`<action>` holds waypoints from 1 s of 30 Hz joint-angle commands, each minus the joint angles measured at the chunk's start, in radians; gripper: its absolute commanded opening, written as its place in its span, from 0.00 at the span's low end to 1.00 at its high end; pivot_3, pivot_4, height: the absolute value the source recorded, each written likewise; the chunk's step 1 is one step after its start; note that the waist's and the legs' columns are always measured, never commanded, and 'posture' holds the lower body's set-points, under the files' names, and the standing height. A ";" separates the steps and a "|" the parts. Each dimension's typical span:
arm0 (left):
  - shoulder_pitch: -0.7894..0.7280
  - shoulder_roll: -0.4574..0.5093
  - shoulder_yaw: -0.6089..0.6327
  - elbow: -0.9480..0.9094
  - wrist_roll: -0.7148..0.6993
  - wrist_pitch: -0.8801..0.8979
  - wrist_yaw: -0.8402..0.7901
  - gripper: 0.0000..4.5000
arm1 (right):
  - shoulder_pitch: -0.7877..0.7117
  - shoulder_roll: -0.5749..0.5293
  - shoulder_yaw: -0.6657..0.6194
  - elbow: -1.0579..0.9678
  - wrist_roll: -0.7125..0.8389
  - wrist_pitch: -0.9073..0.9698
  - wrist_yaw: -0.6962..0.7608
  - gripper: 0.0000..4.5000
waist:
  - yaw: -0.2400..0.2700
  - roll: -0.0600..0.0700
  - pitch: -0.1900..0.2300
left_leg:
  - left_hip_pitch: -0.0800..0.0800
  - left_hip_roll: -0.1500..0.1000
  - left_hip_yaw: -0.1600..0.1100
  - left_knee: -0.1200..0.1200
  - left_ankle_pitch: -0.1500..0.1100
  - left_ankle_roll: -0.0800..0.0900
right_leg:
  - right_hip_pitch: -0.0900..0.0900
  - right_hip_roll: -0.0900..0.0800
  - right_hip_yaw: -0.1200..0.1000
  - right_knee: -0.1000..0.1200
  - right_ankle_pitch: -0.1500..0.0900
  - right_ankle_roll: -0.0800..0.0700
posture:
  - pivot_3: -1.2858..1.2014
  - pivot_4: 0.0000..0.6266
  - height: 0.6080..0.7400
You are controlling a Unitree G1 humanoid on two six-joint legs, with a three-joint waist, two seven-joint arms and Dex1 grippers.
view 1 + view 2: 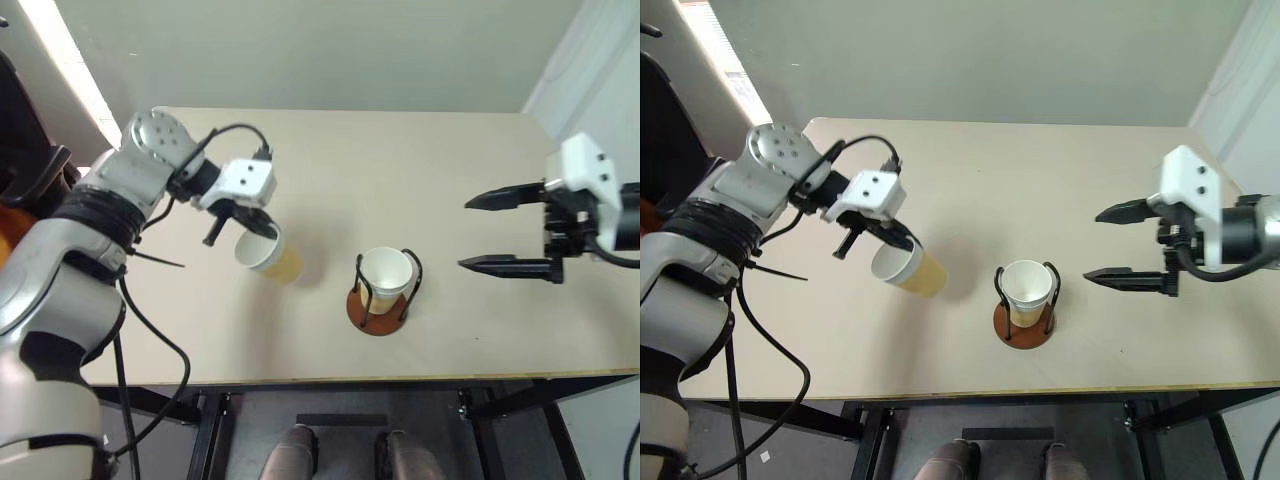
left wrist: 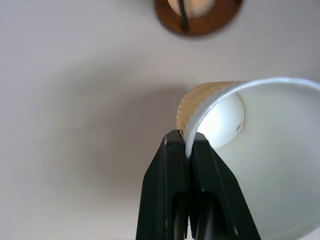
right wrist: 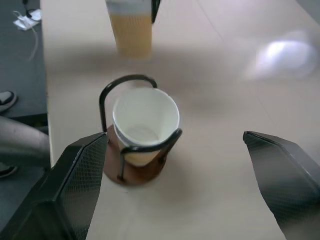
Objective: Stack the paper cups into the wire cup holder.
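My left gripper pinches the white rolled rim of a pale yellow-tan tapered paper cup, tilted on its side and seemingly lifted clear of the beige bench, toward its near edge. The wire cup holder, reddish-brown disc base with black wire loops, stands near the middle of that edge, holding a nested cup; possibly two. My right gripper hovers beside it, fingers spread wide. No writing is legible anywhere.
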 commanded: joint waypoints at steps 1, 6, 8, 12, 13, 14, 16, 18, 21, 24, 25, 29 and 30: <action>-0.115 -0.020 0.039 -0.064 -0.187 0.116 -0.035 0.00 | 0.083 -0.025 -0.230 -0.064 0.074 0.016 0.033 1.00 | 0.008 0.000 0.000 | -0.002 -0.001 -0.002 0.002 0.000 0.000 | 0.000 -0.001 0.001 0.000 -0.001 0.001 | 0.52 0.24 1.00; -0.219 -0.083 -0.007 -0.117 -0.348 0.196 -0.035 0.00 | 0.220 -0.031 -0.318 -0.107 0.074 0.021 0.002 1.00 | 0.011 0.000 0.000 | -0.003 -0.003 0.003 0.006 -0.006 0.003 | 0.003 -0.003 0.002 -0.007 -0.002 0.005 | 0.52 0.24 1.00; -0.269 -0.150 -0.037 -0.058 -0.327 0.169 -0.035 0.00 | 0.224 -0.023 -0.302 -0.124 0.090 0.015 -0.026 1.00 | 0.009 0.001 0.000 | -0.003 -0.003 0.008 0.007 -0.007 0.004 | 0.003 -0.004 0.004 -0.009 0.002 0.012 | 0.52 0.24 1.00; -0.323 -0.275 -0.096 0.043 -0.281 0.134 -0.035 0.00 | 0.223 -0.021 -0.277 -0.135 0.110 0.007 -0.065 1.00 | 0.011 0.001 0.001 | -0.002 -0.002 0.011 0.010 -0.008 0.006 | 0.006 -0.004 0.005 -0.013 0.004 0.017 | 0.52 0.24 1.00; -0.325 -0.292 -0.115 0.054 -0.270 0.119 -0.035 0.00 | 0.226 -0.022 -0.276 -0.138 0.114 0.005 -0.071 1.00 | 0.010 0.002 0.001 | -0.002 -0.002 0.013 0.011 -0.009 0.007 | 0.006 -0.005 0.007 -0.014 0.005 0.018 | 0.52 0.24 1.00; -0.324 -0.305 -0.134 0.053 -0.266 0.105 -0.035 0.00 | 0.232 -0.024 -0.280 -0.140 0.115 0.002 -0.075 1.00 | 0.010 0.002 0.001 | -0.002 -0.002 0.015 0.011 -0.009 0.009 | 0.006 -0.005 0.008 -0.014 0.005 0.019 | 0.52 0.24 1.00; -0.315 -0.326 -0.159 0.051 -0.261 0.080 -0.035 0.00 | 0.241 -0.028 -0.291 -0.145 0.122 0.004 -0.081 1.00 | 0.008 0.003 0.001 | -0.002 -0.002 0.017 0.013 -0.010 0.009 | 0.006 -0.005 0.008 -0.014 0.006 0.021 | 0.52 0.24 1.00; -0.305 -0.346 -0.174 0.050 -0.259 0.064 -0.035 0.00 | 0.260 -0.036 -0.314 -0.147 0.122 0.011 -0.078 1.00 | 0.010 0.003 0.001 | -0.003 -0.001 0.017 0.016 -0.010 0.010 | 0.006 -0.004 0.009 -0.015 0.006 0.022 | 0.52 0.24 1.00; -0.292 -0.362 -0.203 0.052 -0.242 0.028 -0.035 0.00 | 0.297 -0.051 -0.362 -0.150 0.119 0.025 -0.069 1.00 | 0.014 0.004 0.001 | -0.004 -0.002 0.017 0.019 -0.011 0.011 | 0.007 -0.004 0.010 -0.015 0.005 0.024 | 0.52 0.24 1.00; -0.290 -0.385 -0.229 0.070 -0.221 -0.003 -0.035 0.00 | 0.339 -0.065 -0.411 -0.154 0.110 0.032 -0.061 1.00 | 0.019 0.004 0.001 | -0.005 -0.003 0.018 0.021 -0.012 0.013 | 0.007 -0.005 0.010 -0.015 0.004 0.025 | 0.52 0.24 1.00; -0.289 -0.391 -0.239 0.078 -0.213 -0.017 -0.035 0.00 | 0.345 -0.068 -0.420 -0.157 0.114 0.034 -0.065 1.00 | 0.020 0.004 0.001 | -0.005 -0.003 0.018 0.021 -0.012 0.013 | 0.007 -0.004 0.010 -0.015 0.004 0.025 | 0.52 0.24 1.00; -0.288 -0.425 -0.266 0.117 -0.176 -0.065 -0.035 0.00 | 0.367 -0.072 -0.454 -0.179 0.131 0.048 -0.080 1.00 | 0.023 0.004 0.001 | -0.005 -0.003 0.018 0.022 -0.013 0.015 | 0.007 -0.005 0.010 -0.015 0.005 0.026 | 0.52 0.24 1.00; -0.287 -0.432 -0.269 0.123 -0.170 -0.076 -0.035 0.00 | 0.375 -0.070 -0.465 -0.186 0.133 0.055 -0.082 1.00 | 0.023 0.004 0.001 | -0.005 -0.003 0.018 0.022 -0.013 0.015 | 0.007 -0.005 0.011 -0.015 0.005 0.026 | 0.52 0.24 1.00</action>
